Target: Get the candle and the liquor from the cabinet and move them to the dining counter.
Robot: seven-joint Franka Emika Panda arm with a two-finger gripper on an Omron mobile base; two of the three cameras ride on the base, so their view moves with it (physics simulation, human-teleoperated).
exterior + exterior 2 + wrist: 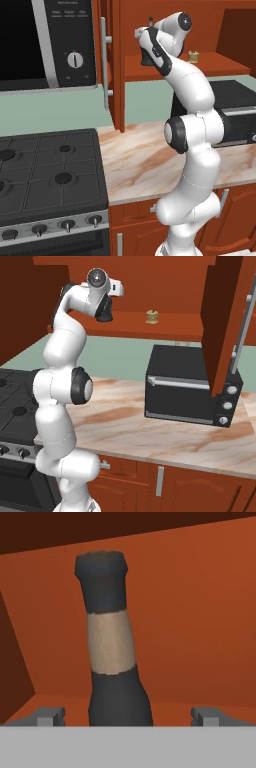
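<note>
Black liquor with beige band, yellowish candle, red-brown cabinet.

The arm is rising from the lower right of the left base view, bending toward upper center. In the hand view the gripper is spreading its jaws wide at the bottom.

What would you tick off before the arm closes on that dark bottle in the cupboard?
1. Gripper open: ok, its tips stand wide apart.
2. Liquor centred between the tips: ok in the hand view.
3. Liquor upright on the shelf: ok.
4. Cabinet door swung clear: ok.
5. Candle away from the arm's path: ok, it sits apart further along the shelf.
6. Tips far enough forward to grip: cannot tell.
</note>
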